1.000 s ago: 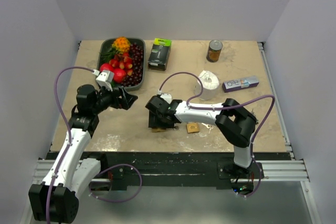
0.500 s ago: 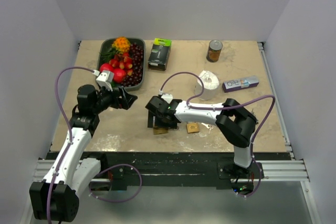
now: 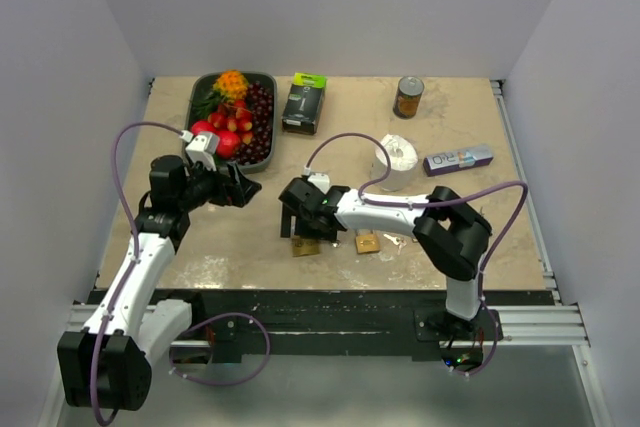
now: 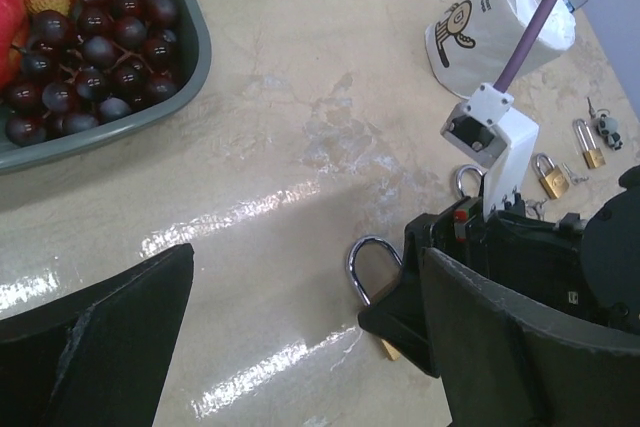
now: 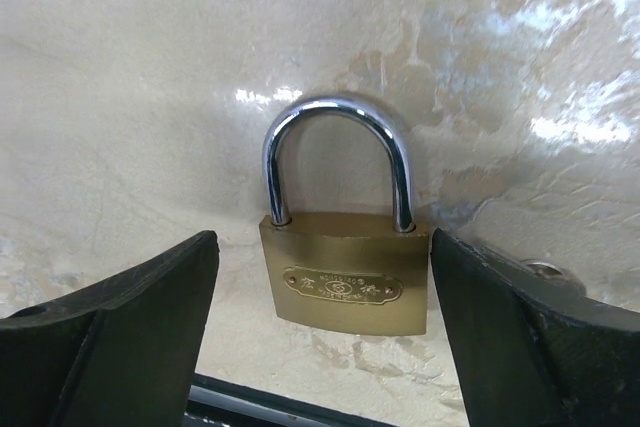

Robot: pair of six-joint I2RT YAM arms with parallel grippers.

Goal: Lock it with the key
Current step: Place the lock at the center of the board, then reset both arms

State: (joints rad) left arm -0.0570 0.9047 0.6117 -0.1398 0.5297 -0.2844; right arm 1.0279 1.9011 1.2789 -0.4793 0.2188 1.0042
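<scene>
My right hand [image 5: 322, 342] is spread wide, one finger on each side of the brass padlock [image 5: 345, 282], touching neither. The padlock lies flat on the tabletop [image 5: 150, 97], near its front edge. My left hand [image 4: 305, 347], also wide, hovers in front of the fruit tray [image 4: 192, 42].

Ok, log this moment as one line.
right gripper open, straddling padlock | left gripper open, empty | padlock flat on table, ungrasped

Bright, even overhead light — white glare streaks the table [image 4: 300, 137]; near claws blur softly.
</scene>
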